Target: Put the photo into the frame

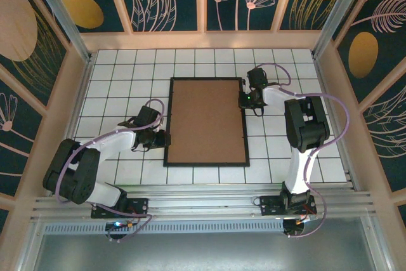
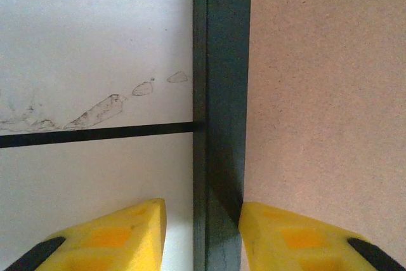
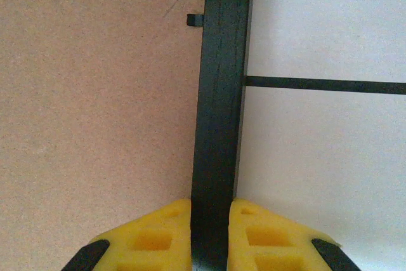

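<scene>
The black frame (image 1: 204, 164) lies flat in the middle of the table, back side up, with a plain brown backing board (image 1: 206, 120) set inside it. The photo is hidden. My left gripper (image 1: 163, 139) straddles the frame's left moulding (image 2: 219, 93). Its inner finger (image 2: 285, 236) touches the moulding over the board, and its outer finger (image 2: 120, 233) stands off with a gap, so the left gripper (image 2: 202, 214) is open. My right gripper (image 1: 244, 100) is at the right moulding (image 3: 222, 80), and the right gripper (image 3: 210, 211) has both yellow fingers pressed against it.
The white tiled table (image 1: 114, 87) with dark grid lines surrounds the frame. A small black tab (image 3: 195, 19) sticks out from the moulding over the board. Wooden side walls (image 1: 70, 93) close in the table, and an aluminium rail (image 1: 203, 195) runs along the near edge.
</scene>
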Controlling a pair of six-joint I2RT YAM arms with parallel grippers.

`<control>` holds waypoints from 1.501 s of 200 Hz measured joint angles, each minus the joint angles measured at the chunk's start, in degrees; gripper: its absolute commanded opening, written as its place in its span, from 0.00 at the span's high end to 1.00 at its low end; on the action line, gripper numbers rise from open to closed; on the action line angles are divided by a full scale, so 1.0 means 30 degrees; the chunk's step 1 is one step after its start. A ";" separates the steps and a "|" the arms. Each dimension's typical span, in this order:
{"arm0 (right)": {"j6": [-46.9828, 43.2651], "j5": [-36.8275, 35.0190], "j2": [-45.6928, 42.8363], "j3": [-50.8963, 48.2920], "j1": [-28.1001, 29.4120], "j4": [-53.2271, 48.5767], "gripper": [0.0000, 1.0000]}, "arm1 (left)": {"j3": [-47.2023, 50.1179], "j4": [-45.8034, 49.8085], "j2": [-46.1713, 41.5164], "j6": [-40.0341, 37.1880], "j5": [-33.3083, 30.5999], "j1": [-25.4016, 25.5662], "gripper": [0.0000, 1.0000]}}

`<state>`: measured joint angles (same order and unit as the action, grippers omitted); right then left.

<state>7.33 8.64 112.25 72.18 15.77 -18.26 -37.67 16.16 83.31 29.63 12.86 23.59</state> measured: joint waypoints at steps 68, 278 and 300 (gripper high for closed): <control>0.0000 -0.0029 0.0022 0.0000 0.0029 0.0095 0.84 | -0.0087 -0.0299 0.0525 0.0007 -0.0248 0.0284 0.53; 0.1843 0.1501 -0.3774 -0.3220 -0.1180 0.1829 0.36 | -0.0255 -0.5683 -0.0240 0.2696 -0.1392 -0.1654 0.28; 0.2557 0.2492 -0.3461 -0.3730 -0.1115 0.2659 0.34 | -0.0321 -0.6477 0.1224 0.2885 -0.0714 -0.1654 0.28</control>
<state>15.00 16.12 101.86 60.99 12.43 -10.28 -38.63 -3.27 86.98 38.28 10.72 18.63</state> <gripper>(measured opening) 0.655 0.717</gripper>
